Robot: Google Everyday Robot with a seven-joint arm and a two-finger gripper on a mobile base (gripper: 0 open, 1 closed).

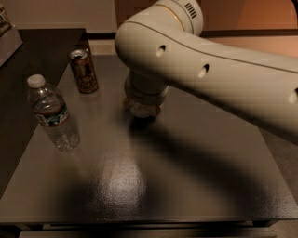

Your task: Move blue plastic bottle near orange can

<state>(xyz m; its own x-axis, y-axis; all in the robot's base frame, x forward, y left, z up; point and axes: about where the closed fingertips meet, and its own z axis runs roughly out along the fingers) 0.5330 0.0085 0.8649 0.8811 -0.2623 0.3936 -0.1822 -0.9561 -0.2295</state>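
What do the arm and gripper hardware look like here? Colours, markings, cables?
Arm: thick, rounded cream-white shell, smooth, with small dark round holes along its side and a slotted vent at the upper joint. No cables or sleeves visible. Gripper: pale, mostly hidden under the wrist, low over the table near the orange can.

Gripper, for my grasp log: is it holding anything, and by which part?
Cannot tell: the gripper, low beside the orange can on its right, is mostly hidden under the arm.

Single camera, high, close, looking down across table (186, 186); hand (142, 110) upper centre, under arm (209, 69).
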